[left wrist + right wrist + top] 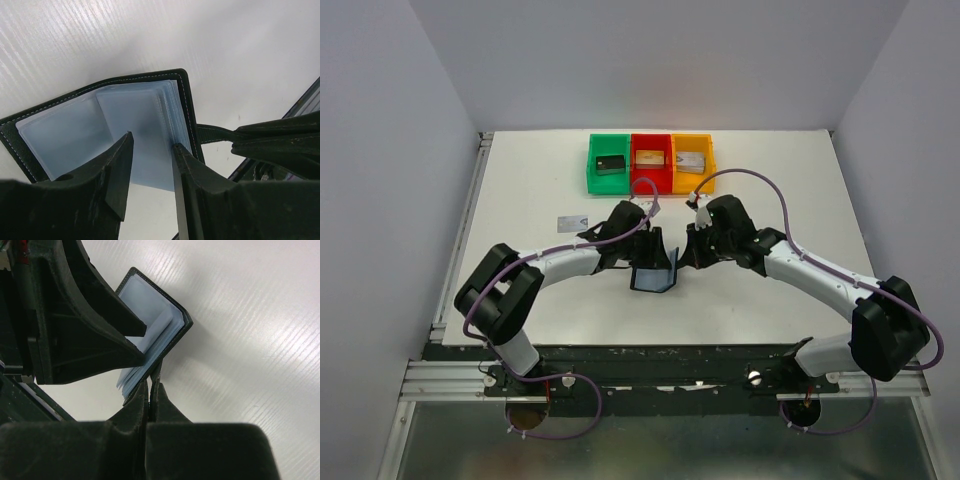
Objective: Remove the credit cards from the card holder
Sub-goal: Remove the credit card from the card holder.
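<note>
Extraction under way: the wallet (pixel 653 277) stands open nearside of the red bin (pixel 651 165), one card (pixel 572 222) lying out to that bin's near-left. The right gripper (pixel 150 382) clamps the wallet's cover; the left gripper (pixel 152 145) gapes astride the inner sleeves (pixel 135 115). Next likely needs: pinch a card edge, pull straight

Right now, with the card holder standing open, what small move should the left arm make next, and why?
Probably close the left fingers on the pale inner pockets: they stand apart astride them, while the right fingers are shut on the card holder's cover, steadying it. No card edge shows clearly.
</note>
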{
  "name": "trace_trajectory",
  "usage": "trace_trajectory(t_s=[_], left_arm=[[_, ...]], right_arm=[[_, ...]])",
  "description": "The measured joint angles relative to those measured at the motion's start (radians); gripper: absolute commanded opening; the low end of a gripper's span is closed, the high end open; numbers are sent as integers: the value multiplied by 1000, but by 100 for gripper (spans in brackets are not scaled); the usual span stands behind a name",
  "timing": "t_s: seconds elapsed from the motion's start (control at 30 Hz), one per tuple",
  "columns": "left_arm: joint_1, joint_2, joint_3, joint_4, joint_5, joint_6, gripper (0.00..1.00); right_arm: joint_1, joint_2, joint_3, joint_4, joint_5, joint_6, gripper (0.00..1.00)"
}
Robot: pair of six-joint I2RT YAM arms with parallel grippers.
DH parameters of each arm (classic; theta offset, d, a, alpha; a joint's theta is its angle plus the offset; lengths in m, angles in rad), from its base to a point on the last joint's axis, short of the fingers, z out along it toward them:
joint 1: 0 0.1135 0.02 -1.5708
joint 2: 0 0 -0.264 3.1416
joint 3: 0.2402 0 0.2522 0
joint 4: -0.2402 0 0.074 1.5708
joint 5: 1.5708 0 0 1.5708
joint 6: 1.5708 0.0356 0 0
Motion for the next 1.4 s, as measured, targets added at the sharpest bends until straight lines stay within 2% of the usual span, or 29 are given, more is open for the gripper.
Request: trace_trajectory(t_s=[0.9, 1.4], left_arm=[[-2, -59, -8, -92, -170, 0, 46], [-2, -126, -18, -188, -352, 5, 45]], right_arm=[[0, 1, 0, 0, -2, -8, 0], [0, 1, 0, -1, 0, -7, 0]])
